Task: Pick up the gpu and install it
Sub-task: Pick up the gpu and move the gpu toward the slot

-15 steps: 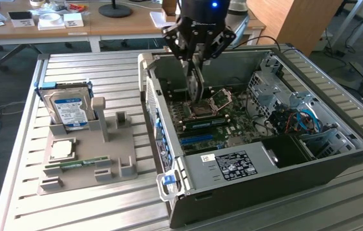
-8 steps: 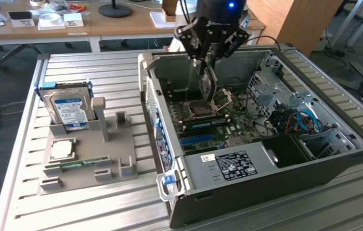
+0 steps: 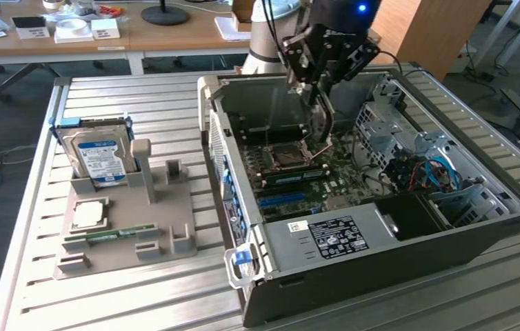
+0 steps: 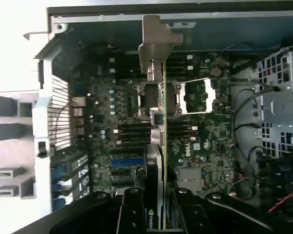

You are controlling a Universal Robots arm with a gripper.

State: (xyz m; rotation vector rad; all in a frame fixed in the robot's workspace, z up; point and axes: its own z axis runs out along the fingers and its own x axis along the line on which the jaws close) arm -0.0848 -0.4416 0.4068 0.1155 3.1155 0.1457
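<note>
The black metal pincer [image 3: 323, 77] is built of jointed linkages; its black wrist [image 3: 338, 19] carries a small blue light [image 3: 362, 8]; the arm tube [image 3: 262, 41] looks pale grey.

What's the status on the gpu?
Gripper shut on gpu, held edge-on. Hanging over motherboard inside open case, not seated. Nothing in between.

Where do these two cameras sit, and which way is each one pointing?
Exterior view: set apart from the robot, raised, looking down slantwise at the table and open computer case; the gripper shows.
Wrist view: on the wrist, looking past the fingers into the case at the motherboard; those black fingers show.
Shared: the gripped gpu, the motherboard, the case.
</note>
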